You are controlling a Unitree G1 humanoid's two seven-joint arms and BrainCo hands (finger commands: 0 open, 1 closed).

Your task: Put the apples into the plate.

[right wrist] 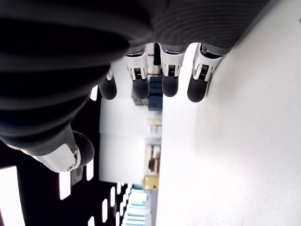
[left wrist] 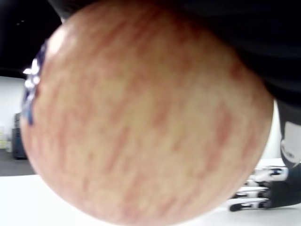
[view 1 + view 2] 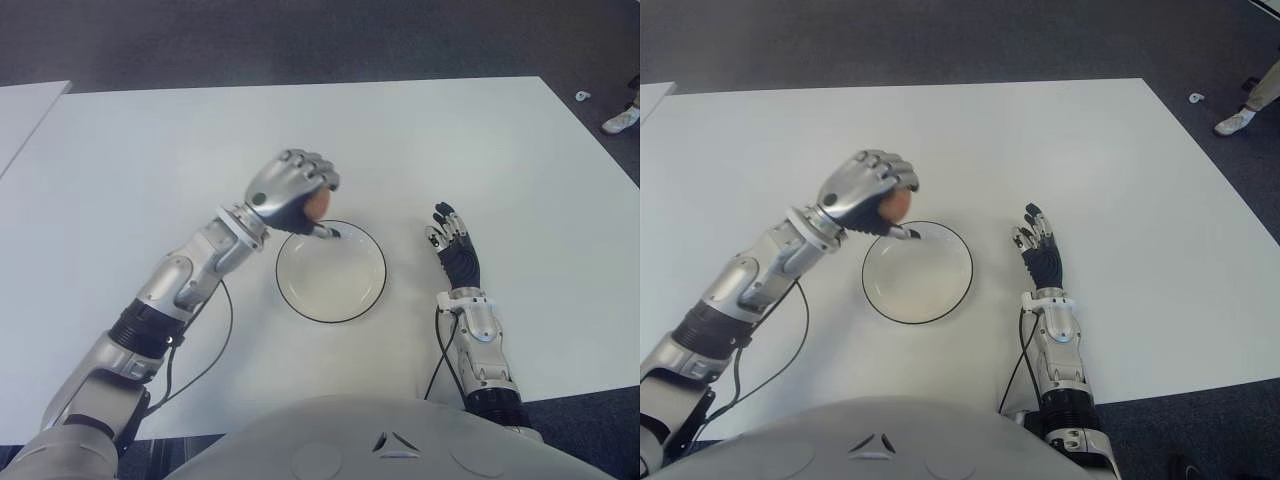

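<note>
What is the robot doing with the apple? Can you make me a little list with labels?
Apple: one apple, reddish, held in the left hand
Where it is: over the far-left rim of the plate, not yet set down
Plate: white, dark rim, nothing in it
Right hand: right hand, fingers straight, holding nothing, right of the plate
Table: white table
Other apples: none in view

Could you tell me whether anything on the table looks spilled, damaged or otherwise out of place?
Nothing stands out. The left hand holds an apple above the far-left rim of the empty plate, which sits flat on the white table. The right hand shows open, right of the plate.
</note>
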